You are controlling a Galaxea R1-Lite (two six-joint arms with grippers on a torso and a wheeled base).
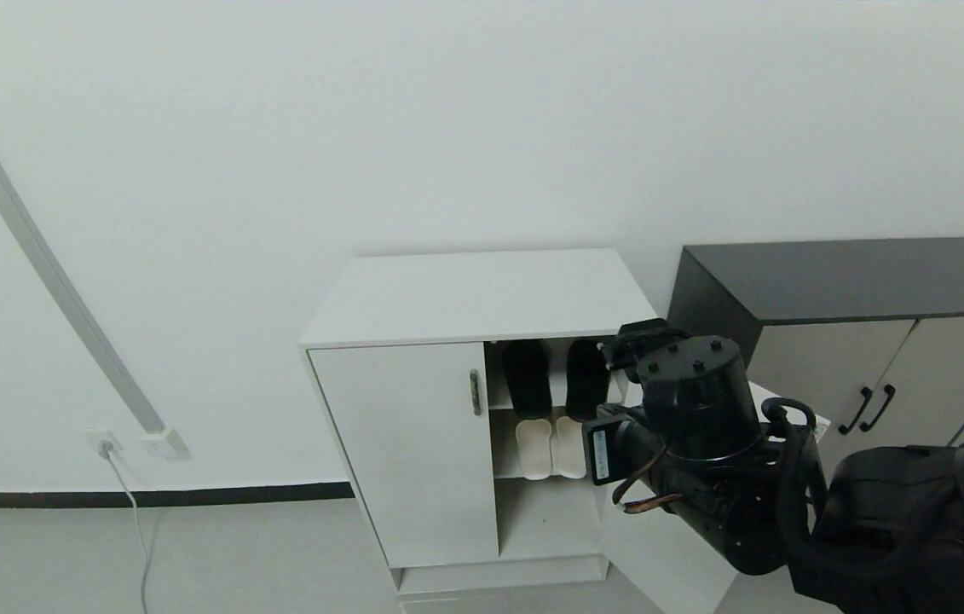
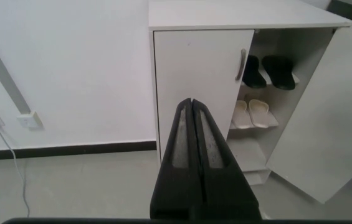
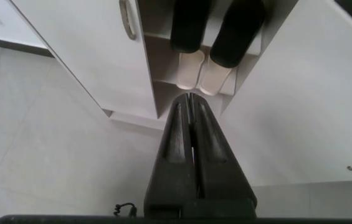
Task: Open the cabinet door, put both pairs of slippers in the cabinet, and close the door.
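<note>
White cabinet (image 1: pixel 482 294): left door (image 1: pixel 405 452) closed, right door (image 2: pixel 325 124) swung open, shown partly cut off in the left wrist view. Black slippers (image 1: pixel 528 377) sit on the cabinet's upper shelf, white slippers (image 1: pixel 534 448) on the shelf directly below. Left gripper (image 2: pixel 192 101) is clenched and empty, well in front of the cabinet. Right gripper (image 3: pixel 192 96) is clenched and empty, close before the open compartment. The head view adds a dark cabinet (image 1: pixel 857 277) beside the white cabinet's open side.

Plain white painted wall (image 1: pixel 447 128); pale grey tiled floor (image 1: pixel 217 554); black skirting strip (image 1: pixel 149 495); slanted grey cable trunking (image 1: pixel 38 247); white wall socket (image 1: pixel 104 442) with white cord (image 1: pixel 139 529); black-topped grey sideboard (image 1: pixel 857 277), curved black handles (image 1: pixel 869 408).
</note>
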